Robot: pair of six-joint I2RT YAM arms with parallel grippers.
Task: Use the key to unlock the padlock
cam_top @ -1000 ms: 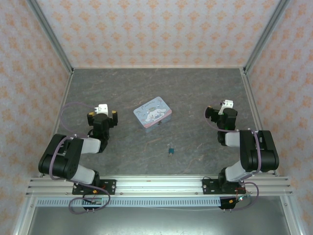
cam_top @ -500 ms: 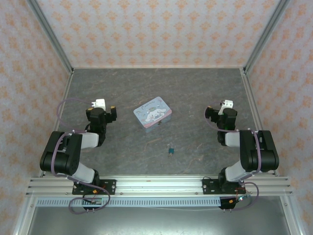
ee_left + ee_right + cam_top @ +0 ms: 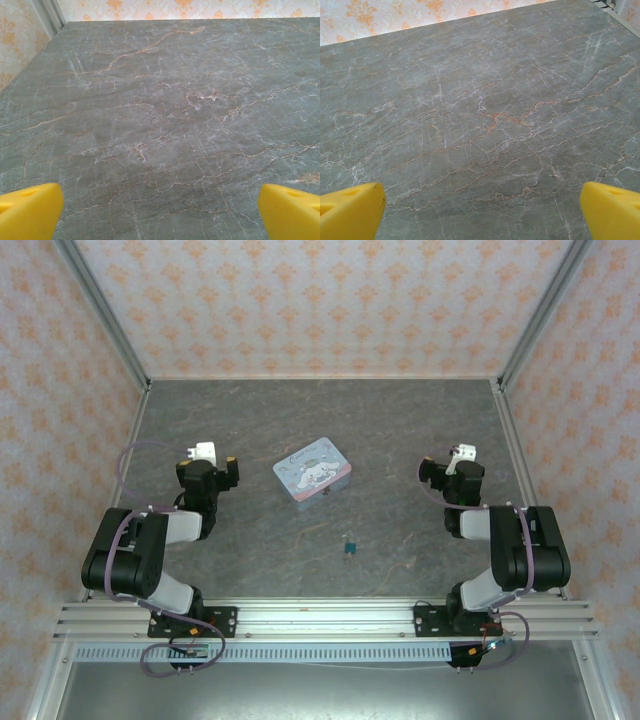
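Apparently the key (image 3: 350, 546) lies between left gripper (image 3: 208, 468) and right gripper (image 3: 450, 472), both spread wide.

Both arms folded low near their bases, left gripper (image 3: 160, 210), right gripper (image 3: 482, 210) — jaws spread wide

Black arms (image 3: 128, 562) w/ grey links, lilac cables (image 3: 122, 472), yellow jaws.

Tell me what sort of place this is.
Probably a robot test cell: left arm and right arm bolted to a metal rail, a marble-look table boxed in by wallpapered panels, with a tin and key as props.
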